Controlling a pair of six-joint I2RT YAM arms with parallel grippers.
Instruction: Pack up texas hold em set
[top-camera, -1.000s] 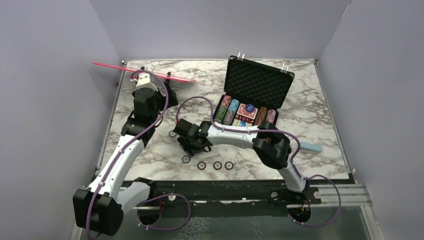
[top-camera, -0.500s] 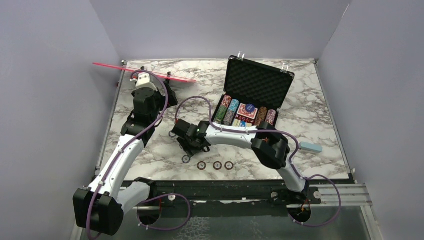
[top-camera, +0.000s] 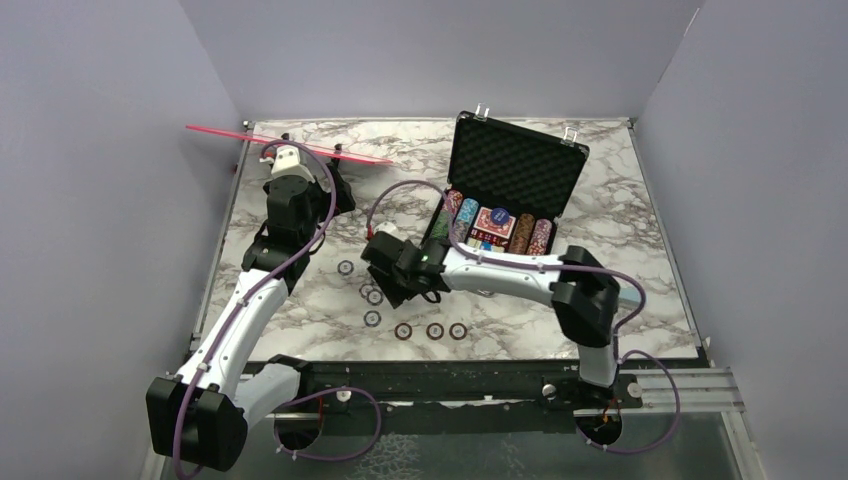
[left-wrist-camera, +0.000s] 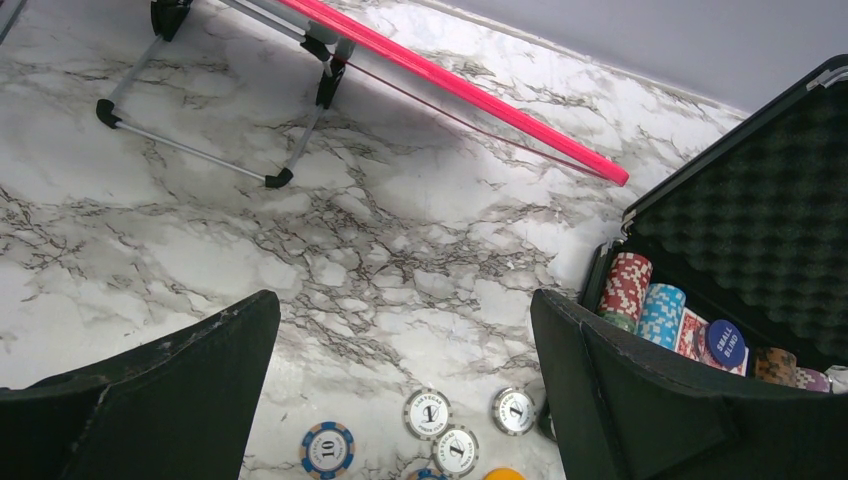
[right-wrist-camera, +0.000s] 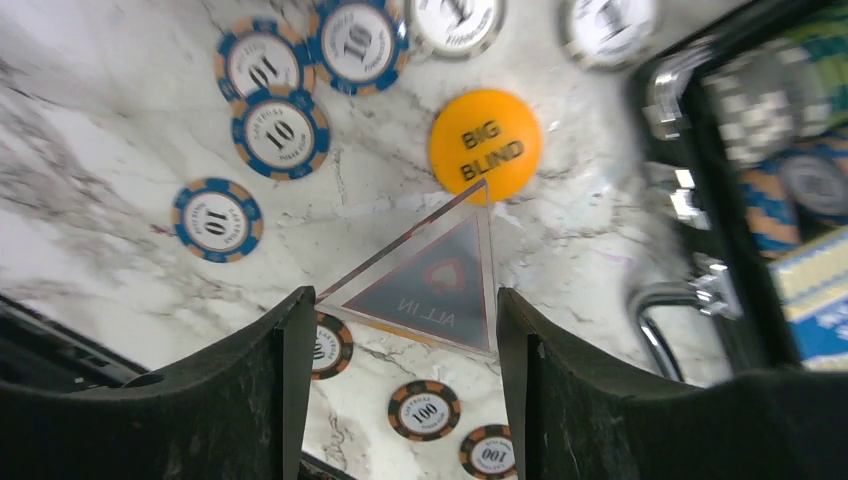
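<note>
Swinging toward the briefcase (top-camera: 515, 168), the right arm has pulled its wrist away from the patch of table (top-camera: 640, 200) it covered a second ago, and two loose chips (top-camera: 345, 268) that were under it now show on the marble. The right gripper (right-wrist-camera: 400, 300) hangs above the scattered pieces with its fingers (right-wrist-camera: 285, 340) partly apart and a clear triangular "ALL IN" plaque (right-wrist-camera: 430, 285) spanning the gap between them. The plaque's edges sit against both pads, so it looks pinched there, raised over the chips beneath. Just beyond its tip lies the orange "BIG BLIND" button (right-wrist-camera: 485, 145). Blue 10 chips (right-wrist-camera: 280, 133) lie ahead and to one side of the fingers, and brown 100 chips (right-wrist-camera: 423, 410) sit back under the hand. The briefcase stands open just beside this gripper, lid upright with its foam showing, holding rows of chips (top-camera: 460, 212), card decks (top-camera: 487, 222) and the blue "SMALL BLIND" button (left-wrist-camera: 725, 340). The left gripper (left-wrist-camera: 405, 310) has not moved. Its fingers are spread wide with nothing between them, high above bare marble. The pink strip (left-wrist-camera: 460, 85) on wire legs is ahead of it, and the briefcase is well off to its right.
</note>
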